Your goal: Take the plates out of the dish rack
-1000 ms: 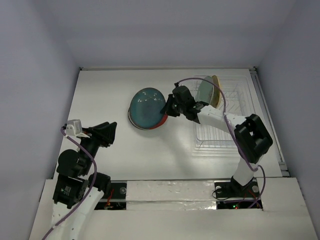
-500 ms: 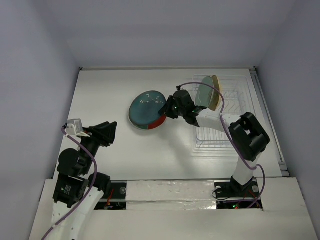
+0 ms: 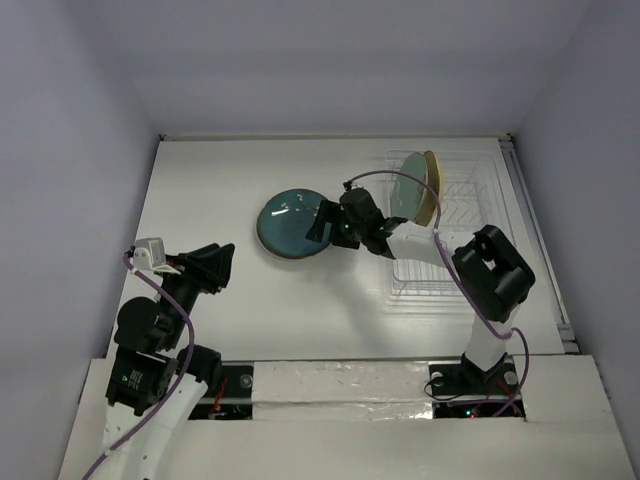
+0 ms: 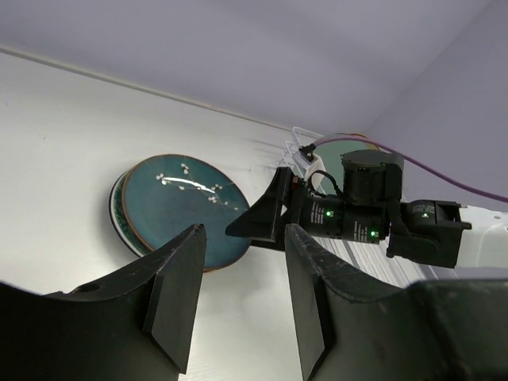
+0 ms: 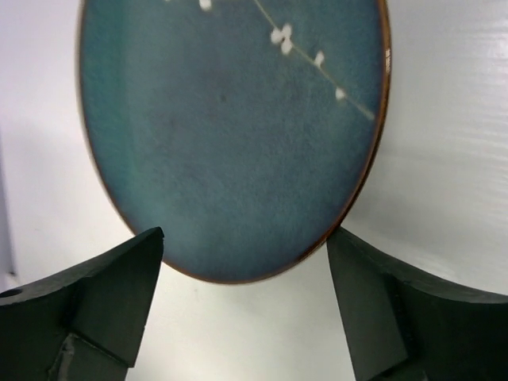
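The dark teal plate [image 3: 288,222] [image 5: 230,119] [image 4: 178,206] lies flat on the table left of the dish rack [image 3: 455,225], on top of another plate whose rim [image 4: 117,213] shows under it. My right gripper [image 3: 325,225] [image 5: 244,238] is open at the teal plate's right edge, its fingers to either side of the rim and clear of it. A mint green plate [image 3: 408,186] and a tan plate [image 3: 431,186] stand upright in the rack. My left gripper [image 3: 215,268] [image 4: 242,270] hovers at the near left, open and empty.
The rack sits against the table's right side, near the raised right edge [image 3: 535,240]. Grey walls close in the table at the back and both sides. My right arm [image 3: 495,275] reaches across the rack's front half.
My right gripper has opened and let go of the teal plate, which dropped from a tilt to lie flat on the plate below. The left arm has not moved.
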Robot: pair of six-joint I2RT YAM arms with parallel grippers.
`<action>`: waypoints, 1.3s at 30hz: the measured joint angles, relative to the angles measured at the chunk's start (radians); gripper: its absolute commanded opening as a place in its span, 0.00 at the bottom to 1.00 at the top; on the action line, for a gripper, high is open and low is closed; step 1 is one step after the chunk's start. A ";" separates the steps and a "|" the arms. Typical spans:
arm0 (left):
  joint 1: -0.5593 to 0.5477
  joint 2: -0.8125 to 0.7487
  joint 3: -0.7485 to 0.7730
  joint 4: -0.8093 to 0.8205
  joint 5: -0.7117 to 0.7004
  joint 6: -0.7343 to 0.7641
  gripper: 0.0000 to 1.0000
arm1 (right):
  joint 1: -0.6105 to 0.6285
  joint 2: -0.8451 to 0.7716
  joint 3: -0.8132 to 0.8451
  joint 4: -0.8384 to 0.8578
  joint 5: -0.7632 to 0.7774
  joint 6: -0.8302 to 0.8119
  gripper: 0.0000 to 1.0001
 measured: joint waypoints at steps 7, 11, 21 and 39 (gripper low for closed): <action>0.000 0.000 0.000 0.000 0.000 0.000 0.41 | 0.032 -0.025 0.031 -0.124 0.066 -0.114 0.91; 0.000 0.000 0.000 0.000 0.000 0.000 0.41 | 0.037 -0.114 0.027 -0.206 0.124 -0.174 0.50; 0.000 0.000 0.000 0.000 0.000 0.000 0.40 | 0.011 -0.581 0.022 -0.390 0.515 -0.282 0.00; 0.000 0.000 0.000 0.000 0.001 0.000 0.41 | -0.264 -0.454 0.020 -0.478 0.590 -0.372 0.56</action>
